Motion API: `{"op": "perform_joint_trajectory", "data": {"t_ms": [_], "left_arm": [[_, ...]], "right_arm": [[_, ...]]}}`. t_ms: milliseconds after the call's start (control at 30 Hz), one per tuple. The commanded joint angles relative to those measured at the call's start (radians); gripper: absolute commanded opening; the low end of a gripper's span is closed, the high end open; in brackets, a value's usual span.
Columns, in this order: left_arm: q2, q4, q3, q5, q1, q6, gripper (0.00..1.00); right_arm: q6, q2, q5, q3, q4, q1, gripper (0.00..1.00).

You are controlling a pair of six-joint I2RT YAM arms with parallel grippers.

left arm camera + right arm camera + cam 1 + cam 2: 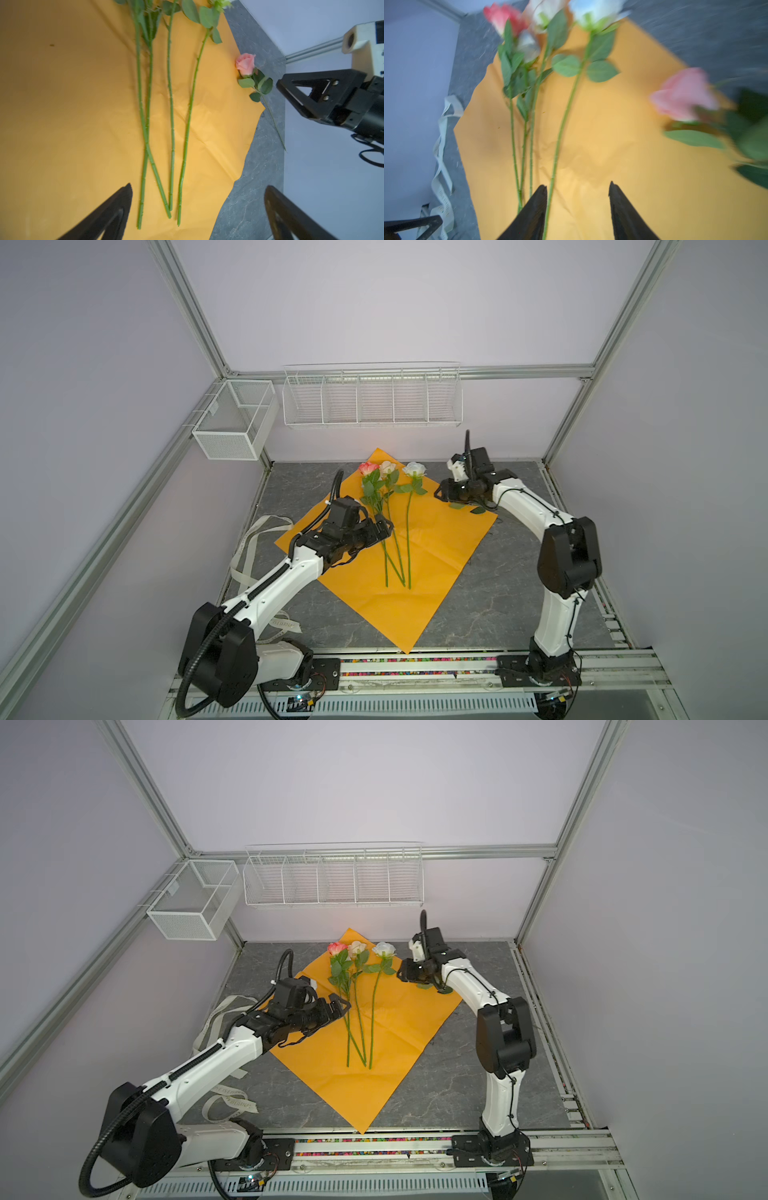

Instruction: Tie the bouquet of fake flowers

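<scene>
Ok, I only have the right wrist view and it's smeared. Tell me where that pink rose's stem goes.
Observer: The pink rose has its head at the paper's edge; its stem runs out over the table.
Operator: Now give me the left gripper.
Observer: The left gripper is open and empty, above the paper beside the stems.
Operator: Check the stem ends behind my fingers.
Observer: Two of the four stems cross near their cut ends.
</scene>
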Motion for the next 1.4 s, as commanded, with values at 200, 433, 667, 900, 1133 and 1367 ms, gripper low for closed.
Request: {"op": "perform_joint_trajectory", "data": {"t_ms": [200,433,667,900,1133,1367], "left_arm": [[0.319,0.08,0.271,0.1,-0.166,0.008,0.99],[0.512,0.036,0.477,0.161,-0.251,0.031,0.99],[0.573,0.023,0.531,0.18,-0.271,0.034,0.99],[0.573,0.014,0.526,0.177,-0.27,0.04,0.99],[0.573,0.009,0.526,0.177,-0.271,0.041,0.99],[0.561,-0.031,0.529,0.149,-0.271,0.067,0.99]], "right_arm": [[-0.315,0.045,0.011,-0.082,-0.152,-0.364,0.54],[-0.528,0.124,0.155,0.001,-0.245,-0.375,0.56],[-0.607,0.205,0.243,0.046,-0.244,-0.374,0.55],[-0.708,0.247,0.267,0.049,-0.196,-0.349,0.56],[-0.727,0.314,0.3,0.096,-0.213,-0.34,0.52],[-0.722,0.311,0.329,0.108,-0.225,-0.34,0.27]]}}
